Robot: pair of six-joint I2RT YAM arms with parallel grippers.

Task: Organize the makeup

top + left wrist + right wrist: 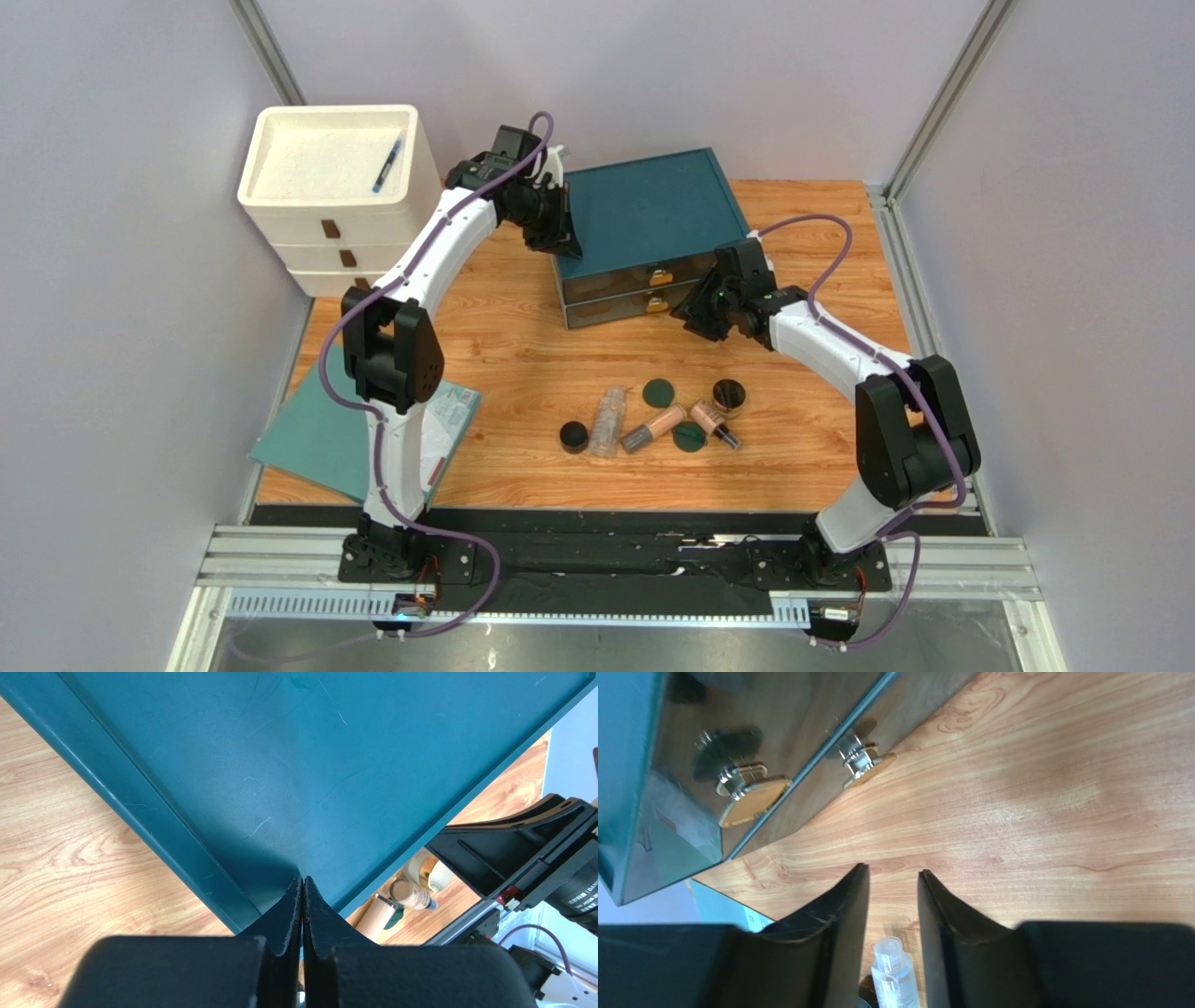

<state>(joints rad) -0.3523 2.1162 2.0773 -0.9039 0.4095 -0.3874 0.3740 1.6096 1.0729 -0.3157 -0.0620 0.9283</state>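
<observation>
Top external: makeup (654, 427) on wooden table (519, 371), grey walls (126, 280)

I'm working in a robot test cell in a lab: plain pale walls (112, 350) on aluminium posts (951, 87) box in a small wooden bench (533, 378). The left arm (421, 266) and right arm (842, 350) are bolted to a metal rail (267, 567) at its near edge, with purple cables (326, 364) looping along them.

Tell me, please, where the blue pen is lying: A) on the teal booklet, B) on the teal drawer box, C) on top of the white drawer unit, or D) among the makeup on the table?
C: the blue pen lies in the top tray of the white drawer unit, apart from the teal drawer box and the makeup.
</observation>
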